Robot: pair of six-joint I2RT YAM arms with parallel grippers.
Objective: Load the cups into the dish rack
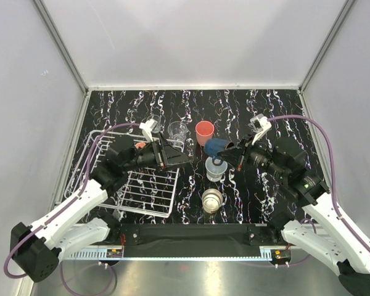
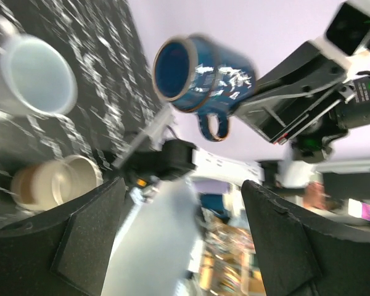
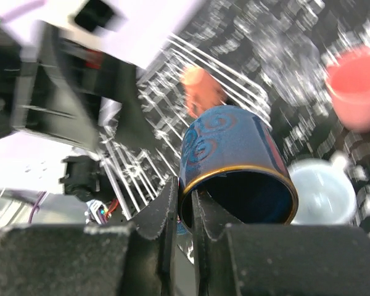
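I see black, white-veined desk (image 1: 268,114), plain white walls (image 1: 191,43) around. My right claw (image 1: 228,152) pinches dark blue cup (image 1: 216,147) by rim, aloft mid-desk. My left claw (image 1: 171,157) wide open, empty, over dish rack (image 1: 145,192) right edge.

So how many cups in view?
7: two clear glasses by rack's far corner, red tumbler beside them, blue cup in right pincer, pale mug below it, beige cup nearest, salmon mug in rack, part-hidden.

Rack (image 1: 151,191) on table's (image 1: 265,111) left, mug (image 1: 139,145) in its far part. Glass (image 1: 153,121) and second glass (image 1: 177,131) by its far right corner, tumbler (image 1: 204,132) right of them. Right of rack, front to back: cup (image 1: 212,199), second mug (image 1: 215,169), raised cup (image 1: 217,147) held off the table.
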